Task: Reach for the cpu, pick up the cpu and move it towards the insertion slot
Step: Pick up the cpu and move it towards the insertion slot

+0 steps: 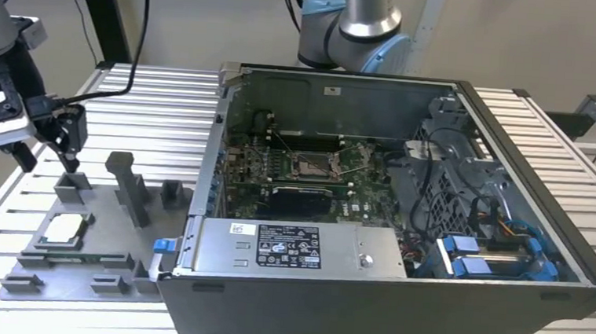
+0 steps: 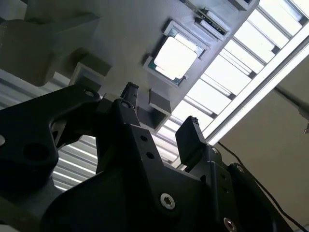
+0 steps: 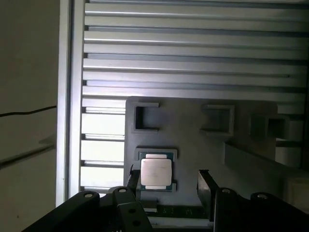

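The cpu [image 1: 63, 229] lies flat in a square recess of the grey fixture plate [image 1: 91, 275], at the exterior view's left; its top is silvery-white. My gripper [image 1: 49, 156] hangs open above the plate's far end, clear of the cpu, with nothing between its fingers. In the first wrist view the cpu [image 3: 156, 173] sits close to one dark fingertip [image 3: 134, 181], a little off the midline of the gripper [image 3: 169, 182]. From the second wrist view the cpu [image 2: 175, 57] is seen beyond the open gripper [image 2: 159, 111]. The insertion slot [image 1: 314, 166] is inside the open computer case, on the green board.
The open computer case [image 1: 373, 298] stands at the exterior view's right of the fixture plate. Upright grey blocks [image 1: 129, 187] rise from the plate between cpu and case. A slatted metal table [image 1: 155, 102] carries everything. An arm base [image 1: 355, 29] stands behind the case.
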`<state>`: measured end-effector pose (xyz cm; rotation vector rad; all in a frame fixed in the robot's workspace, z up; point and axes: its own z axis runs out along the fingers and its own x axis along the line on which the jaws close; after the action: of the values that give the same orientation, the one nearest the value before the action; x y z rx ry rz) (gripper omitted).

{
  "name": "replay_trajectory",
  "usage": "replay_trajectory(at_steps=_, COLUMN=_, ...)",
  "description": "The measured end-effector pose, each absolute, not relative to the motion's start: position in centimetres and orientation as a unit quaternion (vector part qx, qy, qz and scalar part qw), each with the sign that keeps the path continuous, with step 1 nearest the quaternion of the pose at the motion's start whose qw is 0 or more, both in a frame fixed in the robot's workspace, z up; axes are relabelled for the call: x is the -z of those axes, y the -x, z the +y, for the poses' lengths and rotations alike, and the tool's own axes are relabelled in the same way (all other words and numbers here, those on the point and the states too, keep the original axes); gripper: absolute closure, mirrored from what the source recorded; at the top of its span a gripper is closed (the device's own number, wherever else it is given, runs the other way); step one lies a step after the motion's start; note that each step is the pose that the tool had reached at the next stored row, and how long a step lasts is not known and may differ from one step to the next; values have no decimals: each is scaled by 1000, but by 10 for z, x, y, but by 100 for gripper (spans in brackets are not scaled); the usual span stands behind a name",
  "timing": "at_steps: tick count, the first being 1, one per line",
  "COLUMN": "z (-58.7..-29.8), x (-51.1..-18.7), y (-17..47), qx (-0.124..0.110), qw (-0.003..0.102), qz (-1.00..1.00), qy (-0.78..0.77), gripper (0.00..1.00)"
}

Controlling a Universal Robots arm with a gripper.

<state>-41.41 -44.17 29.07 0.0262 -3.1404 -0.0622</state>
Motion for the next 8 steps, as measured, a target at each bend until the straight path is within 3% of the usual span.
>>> replay_trajectory(at_steps=8, z=-442, x=-285, y=414, qx=20, qw=0, qz=-1000, qy=-8, gripper=0)
